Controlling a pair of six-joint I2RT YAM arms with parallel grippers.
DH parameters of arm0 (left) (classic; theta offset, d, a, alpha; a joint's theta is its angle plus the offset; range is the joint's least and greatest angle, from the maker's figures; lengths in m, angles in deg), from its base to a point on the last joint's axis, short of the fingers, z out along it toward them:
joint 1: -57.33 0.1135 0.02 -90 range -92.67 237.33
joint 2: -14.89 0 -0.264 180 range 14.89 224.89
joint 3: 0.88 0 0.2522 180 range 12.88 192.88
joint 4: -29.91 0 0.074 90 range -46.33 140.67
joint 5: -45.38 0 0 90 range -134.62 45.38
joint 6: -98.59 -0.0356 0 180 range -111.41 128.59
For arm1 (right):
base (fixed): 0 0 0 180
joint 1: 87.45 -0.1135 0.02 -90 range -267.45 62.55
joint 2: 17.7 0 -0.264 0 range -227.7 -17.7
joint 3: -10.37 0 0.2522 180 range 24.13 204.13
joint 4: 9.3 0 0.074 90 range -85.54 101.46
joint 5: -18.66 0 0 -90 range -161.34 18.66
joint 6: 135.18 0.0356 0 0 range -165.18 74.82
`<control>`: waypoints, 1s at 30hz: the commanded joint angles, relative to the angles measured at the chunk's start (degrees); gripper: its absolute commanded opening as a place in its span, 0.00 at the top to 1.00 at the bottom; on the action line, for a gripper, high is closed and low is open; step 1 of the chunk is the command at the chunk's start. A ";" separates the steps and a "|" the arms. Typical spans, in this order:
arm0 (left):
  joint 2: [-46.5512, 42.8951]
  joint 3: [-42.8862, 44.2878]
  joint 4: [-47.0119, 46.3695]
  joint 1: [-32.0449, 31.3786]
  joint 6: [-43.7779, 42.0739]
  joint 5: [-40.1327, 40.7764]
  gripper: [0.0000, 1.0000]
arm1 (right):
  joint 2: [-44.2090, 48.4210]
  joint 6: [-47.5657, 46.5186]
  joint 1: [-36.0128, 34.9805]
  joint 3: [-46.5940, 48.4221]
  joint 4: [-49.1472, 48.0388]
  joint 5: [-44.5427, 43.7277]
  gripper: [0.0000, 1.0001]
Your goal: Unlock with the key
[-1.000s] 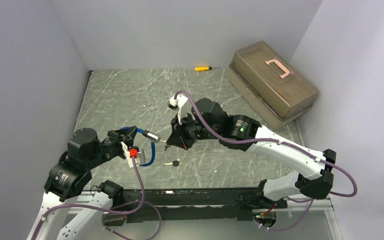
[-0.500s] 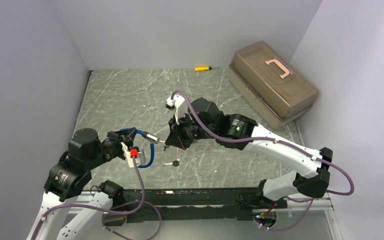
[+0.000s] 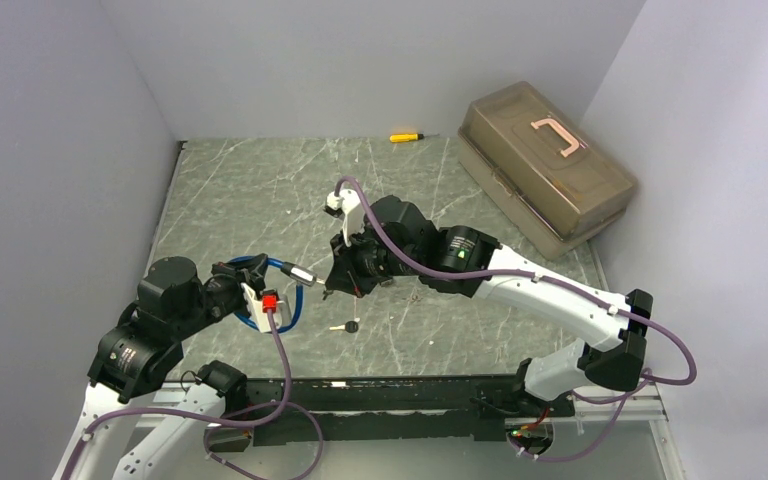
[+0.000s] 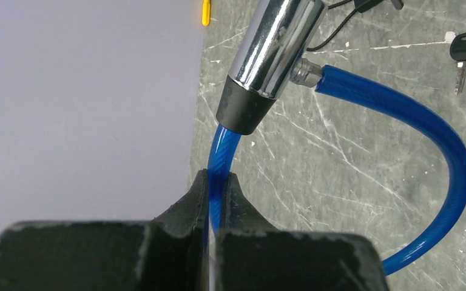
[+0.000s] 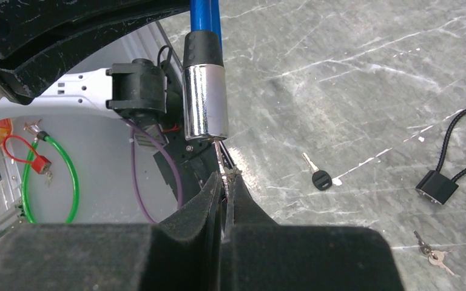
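Chrome, smooth and round, forms the lock cylinder, which is capped in black rubber and joined to a glossy blue cable. The cable is pinched by the left hand above the desk, left of middle. A thin metal key is pinched by the right hand, its tip at the cylinder's end. Insertion is judged to be the step in hand; straight alignment, then a turn, is called for.

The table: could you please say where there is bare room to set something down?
The table is barest at far left, bordered by the left wall, yellow screwdriver and left arm. A patch lies left of the toolbox. The near middle is crowded: left gripper pinches the cable lock, right gripper holds a key to it, loose key beside.
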 commanded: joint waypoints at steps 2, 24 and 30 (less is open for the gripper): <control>0.30 2.39 -4.35 -1.33 1.74 -2.59 1.00 | 0.34 2.26 -0.30 0.74 -8.01 -1.09 1.00; 0.77 2.34 0.51 -3.92 -5.79 -8.48 1.00 | -2.11 -0.22 -1.03 0.19 -11.84 2.21 1.00; 0.97 1.73 -0.35 -4.68 -4.08 -7.03 1.00 | -0.19 -2.54 -0.90 -0.76 -11.03 2.93 0.77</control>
